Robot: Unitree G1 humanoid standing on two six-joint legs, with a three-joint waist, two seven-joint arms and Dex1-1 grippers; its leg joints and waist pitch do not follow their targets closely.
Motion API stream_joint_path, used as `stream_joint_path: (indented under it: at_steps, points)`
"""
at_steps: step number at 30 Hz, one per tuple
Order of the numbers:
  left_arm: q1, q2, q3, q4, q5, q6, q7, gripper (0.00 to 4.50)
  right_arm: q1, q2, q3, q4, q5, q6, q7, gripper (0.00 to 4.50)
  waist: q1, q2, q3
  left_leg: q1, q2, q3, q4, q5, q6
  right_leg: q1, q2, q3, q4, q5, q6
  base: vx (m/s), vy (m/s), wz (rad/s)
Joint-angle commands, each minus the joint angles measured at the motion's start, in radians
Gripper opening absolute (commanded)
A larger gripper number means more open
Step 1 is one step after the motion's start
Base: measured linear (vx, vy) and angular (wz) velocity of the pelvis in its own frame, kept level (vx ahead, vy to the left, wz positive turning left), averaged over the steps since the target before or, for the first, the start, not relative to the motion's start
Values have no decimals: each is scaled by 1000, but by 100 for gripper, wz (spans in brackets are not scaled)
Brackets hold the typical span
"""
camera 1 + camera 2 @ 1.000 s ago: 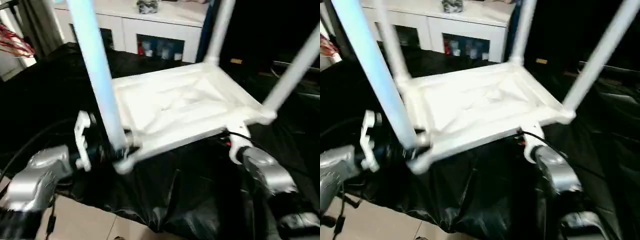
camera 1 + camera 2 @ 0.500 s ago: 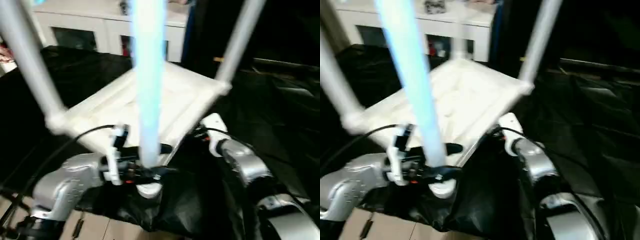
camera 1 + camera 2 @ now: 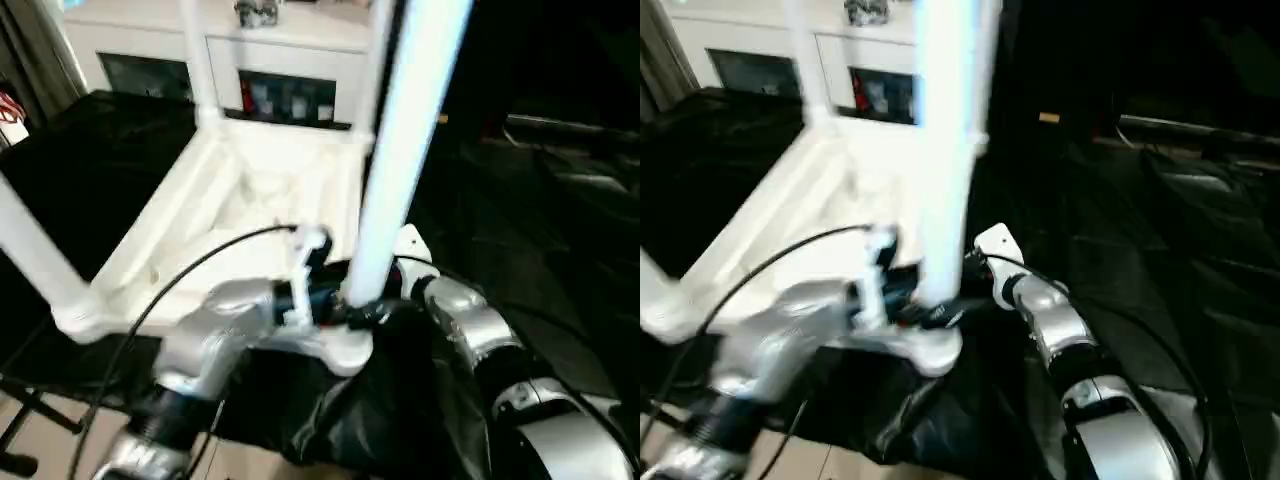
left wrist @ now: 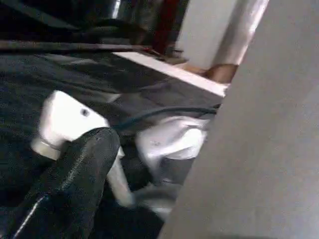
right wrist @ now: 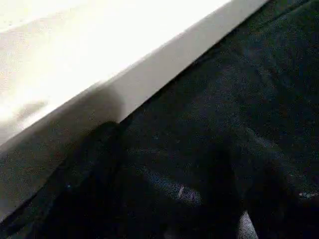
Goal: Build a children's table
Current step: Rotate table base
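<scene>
Black sheeting: dark, glossy, creased plastic film draped over the tabletop, hanging in folds at the near edge above pale floor tiles.

White cabinet: behind the tabletop, flat top, glass-fronted doors with small items behind them.

Children's table: all-white smooth plastic, lying upside down on the black sheeting, its rectangular top flat with the ribbed underside facing up. Round sockets at the corners carry long tubular legs that stand upward. The nearest leg is a thick smooth cylinder rising from the near corner socket; another leg slants up at the left corner, two more stand at the far corners before the cabinet.

Left arm: brushed silver forearm with a black cable looping over it, reaching across to the near corner.

Right arm: silver segmented forearm, reaching to the table's near edge just beside the nearest leg.

Left gripper: black fingers set wide on either side of the nearest leg low down, just above its socket; one rough-textured finger shows in the wrist view beside the pale leg wall.

Right gripper: black fingers spread fairly wide at the table's white edge; a hold on it cannot be told
</scene>
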Motion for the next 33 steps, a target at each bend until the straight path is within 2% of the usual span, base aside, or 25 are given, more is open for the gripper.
stream_joint_path:
  at_steps: [1, 3, 5, 6, 7, 10, 11, 13, 14, 15, 17, 18, 19, 20, 22, 23, 26, 30, 31, 33]
  points:
    - [-7, 11, -5, 23, 39, -35, 9, 447, 5, -22, -21, 5, 10, -7, 5, 362, 11, 3, -67, 4, 46, -21, -68, -273, 30, 54, -51, 42, -73, -274, -228, 0, 0, 0]
    - [-4, 27, -3, 27, 52, -53, 0, 447, 13, -44, -34, -6, 16, -8, 11, 362, 12, 3, -67, 3, 46, -21, -68, -267, 34, 55, -52, 42, -71, -277, -234, 0, 0, 0]
    - [8, 60, -8, 23, 81, -89, -15, 447, 28, -81, -47, -28, 24, -12, 36, 362, 15, 7, -66, 5, 46, -21, -68, -276, 33, 53, -51, 41, -74, -294, -230, 0, 0, 0]
    - [9, 64, -9, 23, 84, -93, -17, 447, 30, -85, -49, -30, 25, -13, 39, 362, 17, 5, -66, 5, 47, -21, -69, -289, 35, 52, -49, 41, -75, -307, -220, 0, 0, 0]
    - [18, 84, -12, 15, 84, -96, -44, 447, 40, -105, -52, -48, 28, -19, 61, 362, 19, 10, -64, 7, 46, -21, -70, -294, 31, 52, -50, 40, -76, -322, -218, 0, 0, 0]
    - [47, 148, -24, -7, 79, -96, -123, 447, 77, -161, -55, -120, 43, -25, 149, 362, 19, 6, -64, 3, 45, -24, -72, -305, 33, 53, -48, 38, -76, -344, -199, 0, 0, 0]
    - [47, 148, -24, -7, 79, -96, -123, 447, 77, -161, -55, -120, 43, -25, 149, 362, 19, 8, -64, 9, 46, -21, -70, -311, 33, 48, -49, 40, -78, -353, -203, 0, 0, 0]
    - [60, 201, -49, -6, 96, -106, -178, 447, 115, -205, -43, -195, 56, -20, 239, 362, 23, 11, -64, 8, 46, -23, -71, -310, 37, 48, -47, 39, -78, -352, -203, 0, 0, 0]
    - [65, 229, -60, 1, 108, -113, -206, 447, 141, -235, -31, -246, 64, -17, 295, 362, 23, 9, -62, 9, 48, -21, -73, -315, 40, 48, -47, 41, -80, -354, -201, 0, 0, 0]
    - [67, 246, -67, 9, 119, -120, -220, 447, 158, -256, -21, -279, 69, -15, 331, 362, 30, 10, -61, 10, 49, -22, -73, -323, 41, 47, -48, 41, -80, -365, -195, 0, 0, 0]
    - [65, 266, -74, 27, 132, -132, -240, 430, 184, -287, -6, -326, 75, -15, 380, 362, 32, 11, -61, 11, 50, -22, -75, -314, 43, 46, -46, 43, -77, -335, -201, 0, 0, 0]
    - [56, 290, -83, 62, 153, -159, -260, 430, 215, -327, 9, -388, 80, -19, 438, 362, 34, 16, -61, 12, 49, -22, -75, -314, 42, 47, -46, 42, -76, -331, -204, 0, 0, 0]
    - [53, 298, -86, 71, 159, -162, -267, 417, 224, -337, 13, -407, 82, -22, 452, 362, 37, 13, -61, 14, 49, -20, -73, -317, 44, 46, -46, 44, -78, -326, -205, 0, 0, 0]
    - [50, 306, -90, 81, 165, -166, -274, 417, 233, -347, 16, -425, 84, -25, 466, 362, 38, 13, -61, 14, 48, -20, -73, -317, 44, 46, -46, 44, -78, -328, -207, 0, 0, 0]
    - [44, 327, -96, 102, 181, -176, -293, 386, 262, -374, 20, -492, 98, -19, 504, 362, 46, 13, -61, 12, 50, -22, -75, -313, 44, 48, -49, 44, -79, -338, -202, 0, 0, 0]
    - [40, 333, -98, 115, 189, -182, -297, 386, 277, -388, 22, -533, 117, 1, 534, 362, 45, 14, -61, 10, 50, -23, -76, -312, 40, 49, -51, 44, -77, -341, -204, 0, 0, 0]
    - [30, 338, -99, 146, 212, -207, -293, 359, 300, -418, 26, -604, 148, 34, 589, 362, 50, 14, -59, 13, 51, -23, -76, -326, 44, 48, -48, 44, -81, -356, -197, 0, 0, 0]
    - [7, 344, -104, 202, 232, -235, -304, 340, 337, -468, 22, -741, 214, 133, 680, 362, 56, 15, -60, 15, 54, -23, -77, -325, 41, 46, -52, 46, -80, -364, -194, 0, 0, 0]
    - [-6, 339, -101, 229, 234, -244, -314, 313, 349, -486, 21, -785, 240, 176, 708, 397, 57, 14, -59, 14, 53, -24, -78, -330, 41, 47, -51, 44, -82, -377, -190, 0, 0, 0]
    - [-17, 334, -98, 250, 235, -250, -322, 306, 358, -499, 22, -815, 258, 207, 726, 397, 60, 15, -59, 16, 54, -24, -78, -330, 39, 45, -54, 46, -84, -385, -187, 0, 0, 0]
